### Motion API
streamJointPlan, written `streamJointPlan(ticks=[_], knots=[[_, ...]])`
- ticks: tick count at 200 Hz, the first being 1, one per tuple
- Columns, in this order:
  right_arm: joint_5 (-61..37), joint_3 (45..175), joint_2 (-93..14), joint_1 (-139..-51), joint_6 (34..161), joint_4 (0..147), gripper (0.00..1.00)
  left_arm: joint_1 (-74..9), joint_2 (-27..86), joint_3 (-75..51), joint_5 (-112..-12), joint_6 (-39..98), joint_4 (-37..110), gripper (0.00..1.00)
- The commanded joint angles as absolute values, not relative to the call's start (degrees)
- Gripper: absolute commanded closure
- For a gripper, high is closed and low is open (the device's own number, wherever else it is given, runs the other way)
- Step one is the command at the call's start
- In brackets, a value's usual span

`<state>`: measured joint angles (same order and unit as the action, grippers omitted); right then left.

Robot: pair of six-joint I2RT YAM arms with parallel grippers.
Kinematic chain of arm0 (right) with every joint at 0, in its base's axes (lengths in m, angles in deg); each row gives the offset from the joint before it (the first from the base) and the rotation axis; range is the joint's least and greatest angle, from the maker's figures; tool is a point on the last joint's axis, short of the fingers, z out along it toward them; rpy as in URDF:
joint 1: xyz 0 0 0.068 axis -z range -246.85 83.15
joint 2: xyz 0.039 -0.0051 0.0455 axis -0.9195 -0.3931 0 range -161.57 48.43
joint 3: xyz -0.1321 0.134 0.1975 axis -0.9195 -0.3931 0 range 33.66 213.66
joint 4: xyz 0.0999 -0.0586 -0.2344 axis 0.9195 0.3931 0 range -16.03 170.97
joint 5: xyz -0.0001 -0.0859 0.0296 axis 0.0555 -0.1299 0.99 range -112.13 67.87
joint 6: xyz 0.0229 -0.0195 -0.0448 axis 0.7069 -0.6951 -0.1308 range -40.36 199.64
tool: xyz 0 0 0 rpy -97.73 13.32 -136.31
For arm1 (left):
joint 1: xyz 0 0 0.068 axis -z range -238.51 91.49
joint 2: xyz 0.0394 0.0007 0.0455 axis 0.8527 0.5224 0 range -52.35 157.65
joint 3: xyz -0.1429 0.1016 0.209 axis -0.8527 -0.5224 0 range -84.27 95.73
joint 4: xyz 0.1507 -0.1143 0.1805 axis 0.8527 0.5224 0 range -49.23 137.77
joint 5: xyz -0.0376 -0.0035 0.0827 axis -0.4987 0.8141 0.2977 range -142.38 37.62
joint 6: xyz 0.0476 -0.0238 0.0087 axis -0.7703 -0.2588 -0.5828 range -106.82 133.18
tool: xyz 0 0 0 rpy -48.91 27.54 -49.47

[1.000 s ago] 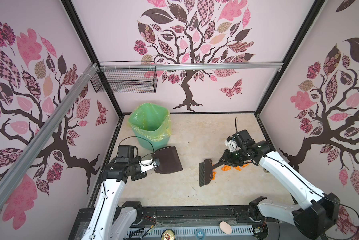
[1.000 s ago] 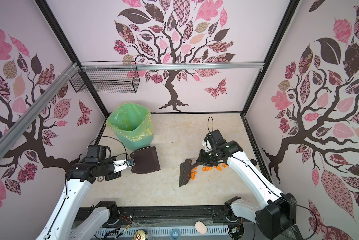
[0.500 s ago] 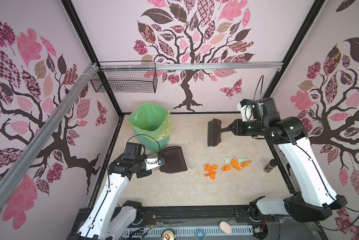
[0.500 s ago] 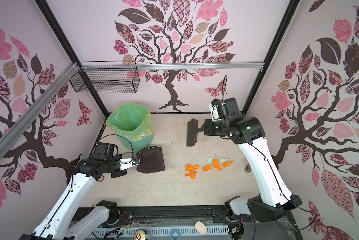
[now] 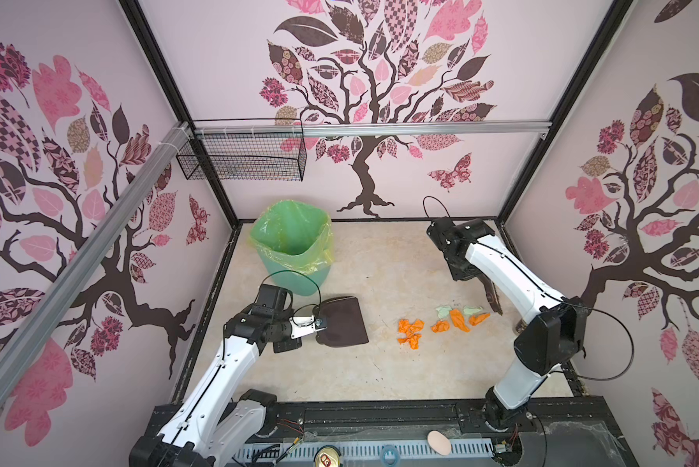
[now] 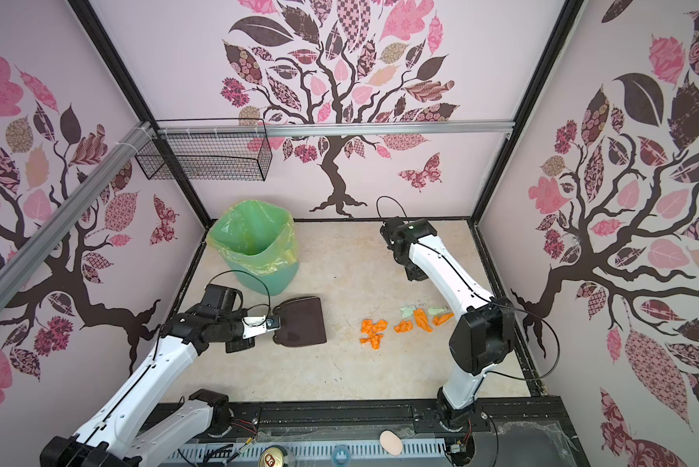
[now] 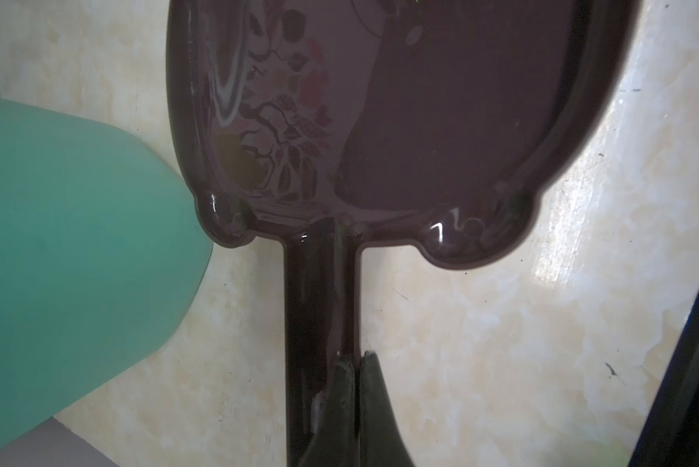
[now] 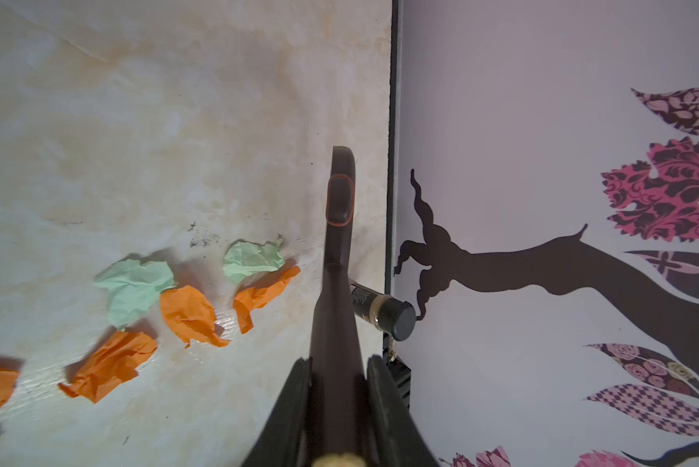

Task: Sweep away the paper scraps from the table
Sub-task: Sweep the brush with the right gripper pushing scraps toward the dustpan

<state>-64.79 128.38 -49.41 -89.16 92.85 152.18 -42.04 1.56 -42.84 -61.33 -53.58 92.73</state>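
Several orange and mint paper scraps (image 5: 440,321) (image 6: 404,323) (image 8: 190,315) lie in a loose row on the right half of the beige table (image 5: 380,376). My left gripper (image 5: 318,323) (image 7: 353,358) is shut on the handle of a dark brown dustpan (image 5: 343,325) (image 6: 303,325) (image 7: 420,101). The pan lies flat to the left of the scraps, apart from them. My right gripper (image 8: 337,366) is shut on a dark brown brush (image 8: 339,226) (image 5: 491,297). The brush is just right of the scraps, near the table's right edge. In both top views the arm covers that gripper.
A green bin (image 5: 293,250) (image 6: 254,250) (image 7: 76,242) with a yellow-green liner stands at the back left, close behind the dustpan. A small dark bottle (image 8: 384,313) (image 5: 520,323) stands near the right edge, beside the brush. A wire basket (image 5: 242,157) hangs on the back wall.
The right arm lifted the brush from the left of the scraps, swung it up over the back, and now holds it low on their right. The dustpan has barely shifted.
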Motion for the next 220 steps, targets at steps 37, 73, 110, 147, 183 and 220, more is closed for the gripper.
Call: streamJointPlan(ticks=[37, 73, 110, 147, 183, 220], knots=[[-69.44, 119.43, -45.27, -86.96, 89.45, 146.66, 1.00, -27.76, 1.96, -50.99, -54.01, -42.79, 83.45, 1.00], [-65.83, 113.40, -42.98, -86.21, 88.24, 140.29, 1.00, -25.23, 6.81, -52.97, -50.34, -39.84, 75.05, 1.00], [-61.88, 110.45, -43.46, -86.11, 88.04, 137.34, 1.00, -24.44, 10.84, -54.03, -48.27, -37.92, 66.87, 1.00], [-57.27, 109.29, -42.83, -86.19, 89.23, 137.67, 1.00, -18.78, 12.23, -55.74, -43.28, -36.37, 62.76, 1.00], [-51.58, 107.26, -40.69, -87.58, 91.04, 137.35, 1.00, -14.01, 14.10, -56.35, -42.26, -33.82, 62.04, 1.00], [-48.65, 108.14, -40.39, -93.32, 94.65, 138.84, 1.00, -11.72, 16.23, -56.04, -41.83, -32.46, 61.43, 1.00]])
